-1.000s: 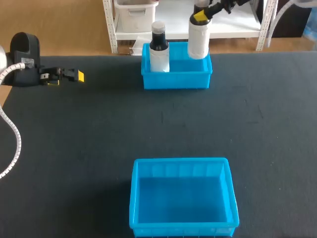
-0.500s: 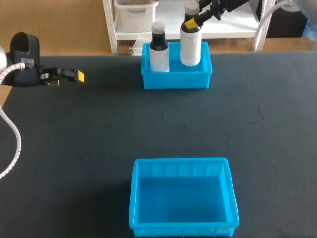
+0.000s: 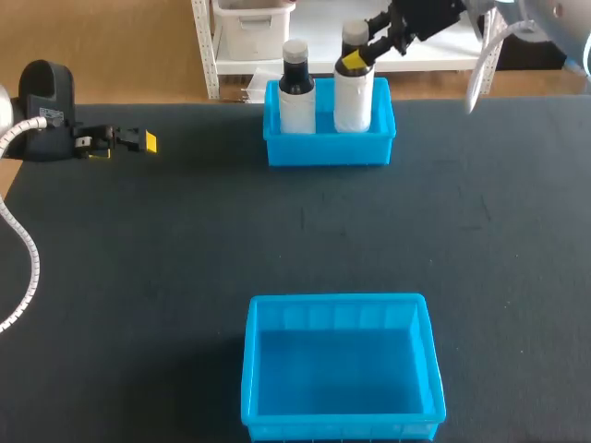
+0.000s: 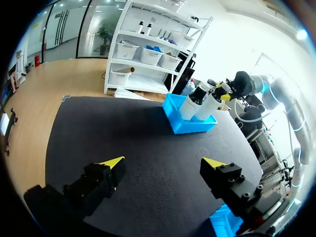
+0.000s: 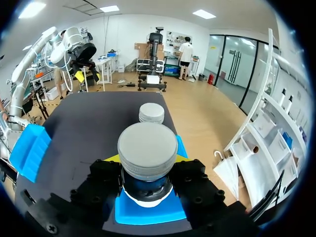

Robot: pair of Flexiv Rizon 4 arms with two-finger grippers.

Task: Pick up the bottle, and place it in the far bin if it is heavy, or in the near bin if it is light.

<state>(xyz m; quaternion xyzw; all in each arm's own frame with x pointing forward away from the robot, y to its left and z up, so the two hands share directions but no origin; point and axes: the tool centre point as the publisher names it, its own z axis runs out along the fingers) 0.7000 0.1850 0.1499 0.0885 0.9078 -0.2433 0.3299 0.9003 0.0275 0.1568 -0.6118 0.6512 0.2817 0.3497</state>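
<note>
Dark table [image 3: 185, 240] surface is filling most of the head view. Nearest to me, at the lower middle of the frame, the near bin [image 3: 338, 301] is sitting open side up, bright blue.

Farther back, at the upper left of the frame, my left arm [image 3: 46, 101] is coming in low over the table. I am keeping the left pincer [image 3: 138, 141] spread wide, and in its wrist view only the dark table is showing between its two yellow tips.

Farther still, at the upper middle of the frame and close to the table's far edge, the far bin [image 3: 328, 148] is sitting. Two white bottles with dark necks and grey caps are standing upright in it, side by side. The second bottle [image 3: 296, 97] is standing toward the bin's left end, and the bottle [image 3: 353, 97] is just to its right.

My right arm [image 3: 434, 14] is coming in from the upper right corner. I am pinching the bottle by its dark neck with the right pincer [image 3: 355, 60], just under the cap; my right wrist view is showing the fingers pressing on the neck from both sides. Whether the bottle's base is touching the bin floor, I cannot tell.
</note>
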